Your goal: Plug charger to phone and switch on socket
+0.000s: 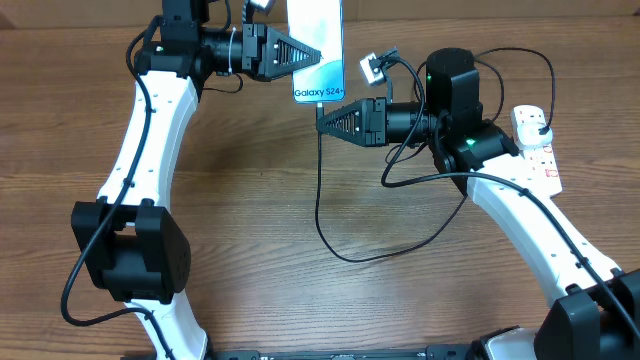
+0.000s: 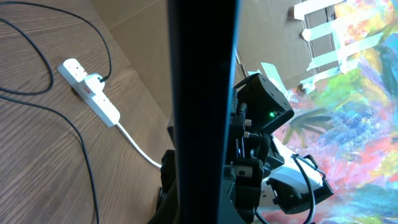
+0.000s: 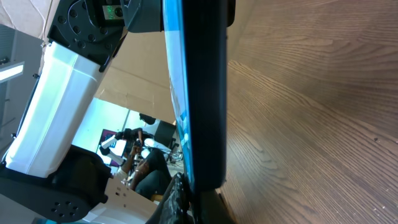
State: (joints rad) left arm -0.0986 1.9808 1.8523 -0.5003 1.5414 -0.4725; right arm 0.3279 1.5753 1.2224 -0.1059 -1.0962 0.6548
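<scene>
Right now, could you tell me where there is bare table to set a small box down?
The table is bare between the left arm and the charger, and along the near edge below its loop. It is crowded around the phone, where the left gripper and right gripper meet, and by the socket.

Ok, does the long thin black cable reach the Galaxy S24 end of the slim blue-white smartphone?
Yes: overhead, the cable runs straight up to the smartphone's labelled end.
</scene>
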